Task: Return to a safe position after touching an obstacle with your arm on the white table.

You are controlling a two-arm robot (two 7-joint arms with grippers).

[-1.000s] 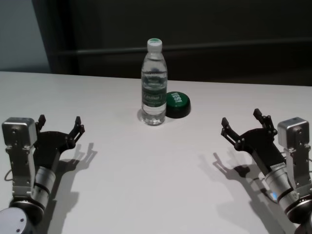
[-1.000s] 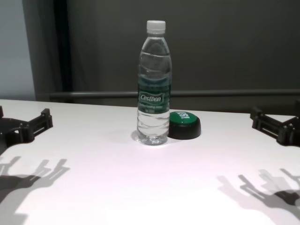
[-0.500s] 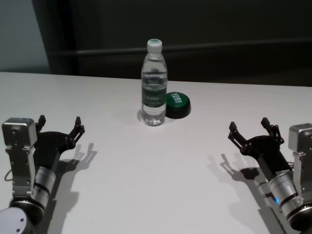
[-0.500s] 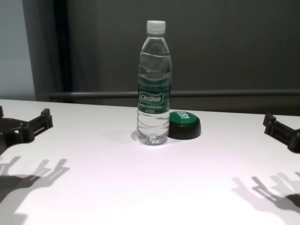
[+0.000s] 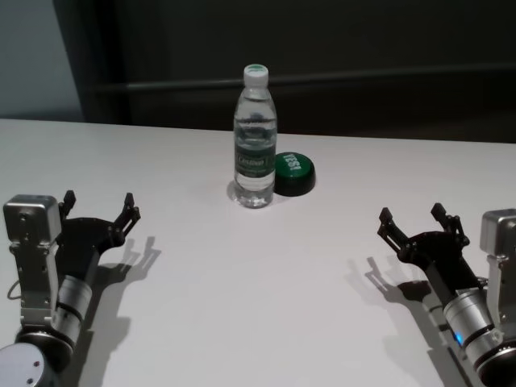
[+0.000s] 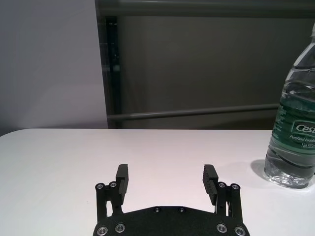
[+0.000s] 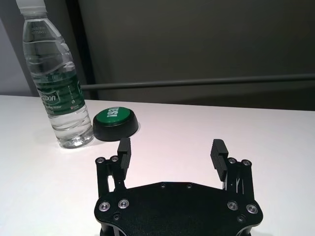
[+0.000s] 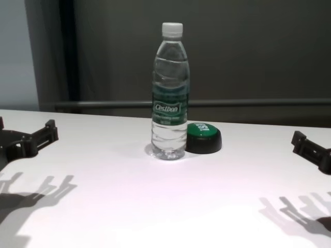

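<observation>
The obstacle, a tall clear water bottle (image 5: 255, 141) with a white cap and green "Cestbon" label, stands upright at the far middle of the white table (image 5: 242, 274). It also shows in the chest view (image 8: 170, 95), the left wrist view (image 6: 294, 132) and the right wrist view (image 7: 55, 83). My right gripper (image 5: 414, 223) is open and empty at the near right, well apart from the bottle; it shows in its wrist view (image 7: 171, 150). My left gripper (image 5: 100, 204) is open and empty at the near left, parked; it shows in its wrist view (image 6: 166, 177).
A low round black button with a green top (image 5: 293, 172) sits right beside the bottle, on its right; it also shows in the chest view (image 8: 203, 137) and the right wrist view (image 7: 115, 123). A dark wall with a rail runs behind the table's far edge.
My right gripper has drawn back toward the near right, away from the bottle, staying open. The left arm, the bottle and the button have not moved.
</observation>
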